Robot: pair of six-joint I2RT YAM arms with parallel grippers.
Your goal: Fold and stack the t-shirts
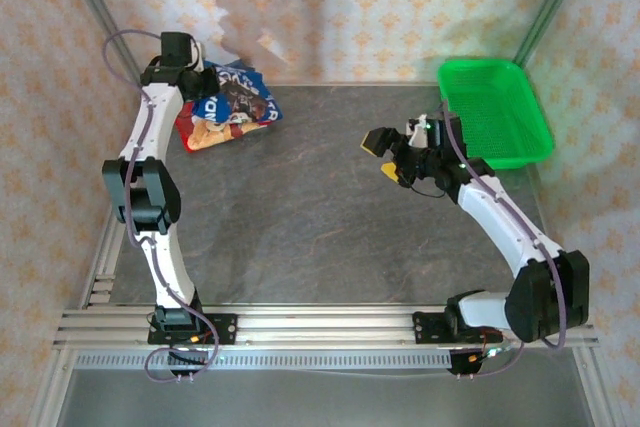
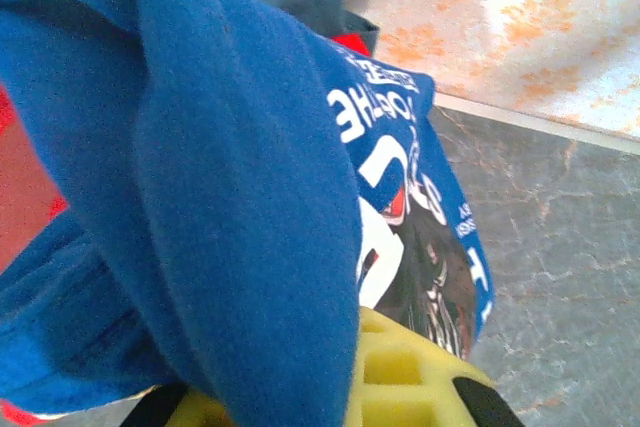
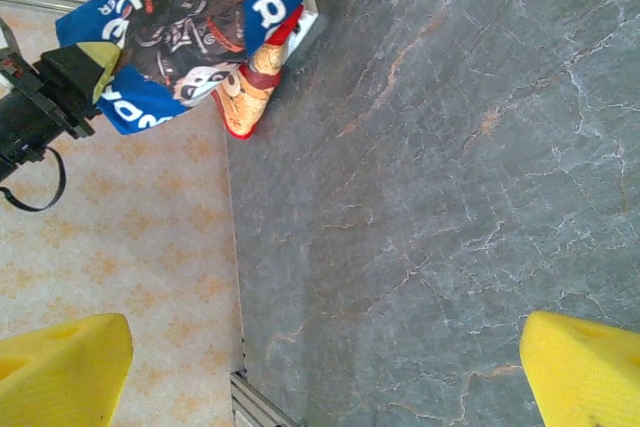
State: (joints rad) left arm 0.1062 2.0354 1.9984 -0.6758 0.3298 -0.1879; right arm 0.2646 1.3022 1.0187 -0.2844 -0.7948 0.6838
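Between the yellow pads of the left tool (image 1: 208, 63): a thick, bunched fold of the royal-blue t-shirt (image 2: 230, 197). Soft, light and limp by the look of it. Drapes over the lower finger and keeps no shape of its own. Likely to sag and open out when lifted by one point only. Not fragile, and not slippery against the foam-like pads. Better to take hold at a hem, a shoulder seam or a sleeve corner, and with two grips well apart, to spread the cloth flat instead of bunching it.

Left tool pinched narrow, almost fully closed, gripping this blue fold. Just beside the grip, on the side toward the middle of the worktop (image 1: 320, 237): the printed face of the shirt, with white lettering and a dark graphic, turned upward. Under the blue cloth and touching it: a red t-shirt (image 1: 203, 134) with a bear print, partly covered, one edge out on the near side. Both shirts already folded. Judged a late point of the task, with a stack to see under the blue shirt.

Right tool (image 1: 385, 157) spread wide, with nothing between its yellow pads. Touches nothing, as far as can be seen, over bare grey worktop. Well apart from it, straight ahead of its fingers: the two shirts. Behind its wrist, near: a green basket (image 1: 530, 107).
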